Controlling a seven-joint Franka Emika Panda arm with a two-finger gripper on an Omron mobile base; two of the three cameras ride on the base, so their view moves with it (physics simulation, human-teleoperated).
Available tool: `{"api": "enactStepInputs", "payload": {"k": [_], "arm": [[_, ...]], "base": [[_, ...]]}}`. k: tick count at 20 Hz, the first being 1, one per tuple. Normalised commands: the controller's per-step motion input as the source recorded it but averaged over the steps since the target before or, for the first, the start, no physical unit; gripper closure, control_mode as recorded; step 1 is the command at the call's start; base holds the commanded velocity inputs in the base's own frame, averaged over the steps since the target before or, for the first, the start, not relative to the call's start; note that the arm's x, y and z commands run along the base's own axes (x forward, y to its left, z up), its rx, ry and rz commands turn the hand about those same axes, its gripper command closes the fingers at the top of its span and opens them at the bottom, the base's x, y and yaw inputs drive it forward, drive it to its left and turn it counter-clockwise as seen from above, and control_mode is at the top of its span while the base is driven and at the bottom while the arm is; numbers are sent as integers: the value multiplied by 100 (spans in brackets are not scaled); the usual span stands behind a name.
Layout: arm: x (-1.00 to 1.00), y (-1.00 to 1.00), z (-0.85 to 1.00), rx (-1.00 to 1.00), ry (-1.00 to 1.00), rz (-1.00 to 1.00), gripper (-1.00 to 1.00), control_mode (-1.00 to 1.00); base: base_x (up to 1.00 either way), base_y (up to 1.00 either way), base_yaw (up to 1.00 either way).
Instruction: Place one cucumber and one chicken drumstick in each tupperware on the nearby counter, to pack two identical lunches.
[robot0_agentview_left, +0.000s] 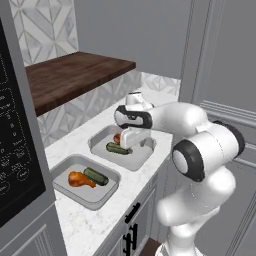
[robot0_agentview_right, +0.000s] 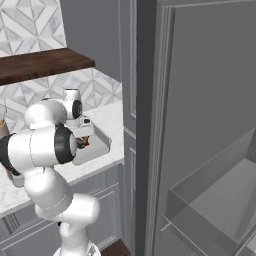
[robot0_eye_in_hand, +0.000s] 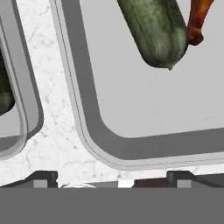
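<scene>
Two grey tupperware trays stand on the white counter (robot0_agentview_left: 75, 220). The near tupperware (robot0_agentview_left: 67, 192) holds a chicken drumstick (robot0_agentview_left: 80, 179) beside a cucumber (robot0_agentview_left: 96, 176). In the far tupperware (robot0_agentview_left: 137, 160) lie a cucumber (robot0_agentview_left: 117, 148) and a drumstick (robot0_agentview_left: 117, 137), which is partly hidden by my hand. My gripper (robot0_agentview_left: 132, 145) hovers low over this far tray. In the hand view the gripper (robot0_eye_in_hand: 111, 179) is open, its fingertips (robot0_eye_in_hand: 43, 177) wide apart with nothing between them. It stands above the tray rim (robot0_eye_in_hand: 131, 151), clear of the cucumber (robot0_eye_in_hand: 153, 30) and the drumstick (robot0_eye_in_hand: 199, 19).
A dark brown wooden top (robot0_agentview_left: 75, 75) juts out above the counter at the back left. A black appliance panel (robot0_agentview_left: 15, 165) stands at the left edge. Tall grey cabinet fronts (robot0_agentview_left: 225, 60) rise at the right, with an open grey compartment (robot0_agentview_right: 215, 200).
</scene>
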Motion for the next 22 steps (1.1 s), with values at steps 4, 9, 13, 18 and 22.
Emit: {"api": "enactStepInputs", "payload": {"k": [4,9,13,18,22], "arm": [[-98,-17,15,0,-15,-26,-100,-100],[-85,-18,44,0,-11,-24,-100,-100],[-64,-22,78,0,-2,-18,-100,-100],[-45,-13,94,-3,-8,-13,-100,-100],[-49,-2,91,-5,-20,-5,-100,-100]], "base": [[0,0,0],[0,0,0],[0,0,0],[0,0,0],[0,0,0]]}}
